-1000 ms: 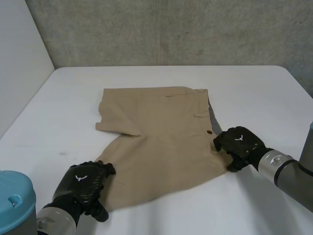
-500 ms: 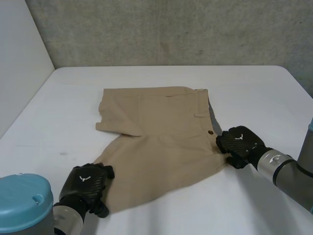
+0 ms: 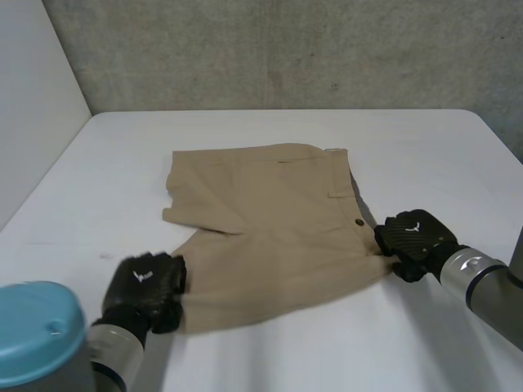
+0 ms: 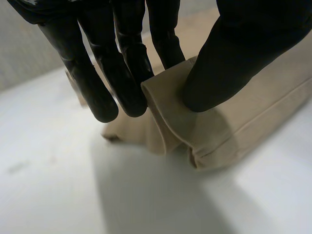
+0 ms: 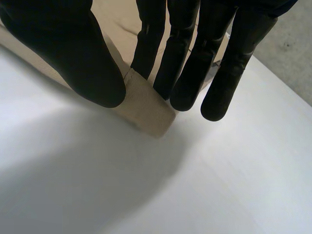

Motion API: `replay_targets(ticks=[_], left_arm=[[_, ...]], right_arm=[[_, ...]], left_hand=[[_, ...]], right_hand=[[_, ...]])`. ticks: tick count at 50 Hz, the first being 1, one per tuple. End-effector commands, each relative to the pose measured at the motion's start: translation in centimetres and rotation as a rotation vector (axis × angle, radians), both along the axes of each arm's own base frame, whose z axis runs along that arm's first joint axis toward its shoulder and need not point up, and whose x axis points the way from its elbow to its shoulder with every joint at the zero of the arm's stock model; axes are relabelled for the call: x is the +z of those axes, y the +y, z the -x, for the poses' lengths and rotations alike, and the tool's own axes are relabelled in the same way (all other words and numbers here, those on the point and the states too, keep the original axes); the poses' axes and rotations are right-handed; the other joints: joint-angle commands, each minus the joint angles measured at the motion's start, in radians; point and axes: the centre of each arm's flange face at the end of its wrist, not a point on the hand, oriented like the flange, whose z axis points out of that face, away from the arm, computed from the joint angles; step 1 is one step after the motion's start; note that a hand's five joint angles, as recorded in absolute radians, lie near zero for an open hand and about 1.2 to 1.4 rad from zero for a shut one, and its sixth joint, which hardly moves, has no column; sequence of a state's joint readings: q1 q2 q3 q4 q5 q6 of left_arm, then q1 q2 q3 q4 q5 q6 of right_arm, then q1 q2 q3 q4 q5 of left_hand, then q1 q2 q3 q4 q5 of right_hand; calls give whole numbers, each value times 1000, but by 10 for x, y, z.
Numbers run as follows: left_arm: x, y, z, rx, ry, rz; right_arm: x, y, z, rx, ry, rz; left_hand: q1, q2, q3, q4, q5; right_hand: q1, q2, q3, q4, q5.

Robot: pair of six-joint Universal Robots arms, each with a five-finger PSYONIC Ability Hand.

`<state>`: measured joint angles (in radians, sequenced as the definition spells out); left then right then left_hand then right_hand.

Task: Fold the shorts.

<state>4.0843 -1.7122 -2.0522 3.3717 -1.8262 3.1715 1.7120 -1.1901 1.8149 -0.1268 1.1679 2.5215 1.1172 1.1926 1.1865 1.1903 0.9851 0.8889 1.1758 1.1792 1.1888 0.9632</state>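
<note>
We're seeing the left hand point(image 4: 239, 48) pinching the near leg-hem corner of the tan shorts point(image 3: 270, 220) between thumb and fingers point(image 4: 124, 83), the cloth doubling into a small fold there. The right hand point(image 5: 83, 53) is clamping the near waistband corner the same way, just beside a dark button point(image 3: 359, 221). The wrist views are giving us those grips. The head view is giving us a small white emblem point(image 3: 144, 276) on each hand's back and the shorts lying spread across the middle of the white table point(image 3: 425, 155).
</note>
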Motion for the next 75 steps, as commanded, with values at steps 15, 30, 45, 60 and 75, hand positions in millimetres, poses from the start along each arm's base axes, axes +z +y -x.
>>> replay_targets(ticks=[15,30,45,60,75], left_arm=[[93,74,-33,-169,36,-110],[81,-3,-10,-101,73,-69],[50,-141,60,-113,36,40],[7,-244,89,-46,-100,329],[-31,-266,104,-85,-84,407]], right_arm=[[108,83,38,21,239,-114],[83,38,41,53,204,-185],[68,-45,-14,-30,106,9],[17,-110,-49,-112,111,270],[-15,-133,-68,-96,78,354]], left_hand=[[279,204,210,206,237],[279,204,210,206,237],[279,204,210,206,237],[279,204,210,206,237],[279,204,210,206,237]], right_hand=[[507,220,217,207,259],[507,220,217,207,259],[507,220,217,207,259],[507,220,217,207,259],[507,220,217,207,259]])
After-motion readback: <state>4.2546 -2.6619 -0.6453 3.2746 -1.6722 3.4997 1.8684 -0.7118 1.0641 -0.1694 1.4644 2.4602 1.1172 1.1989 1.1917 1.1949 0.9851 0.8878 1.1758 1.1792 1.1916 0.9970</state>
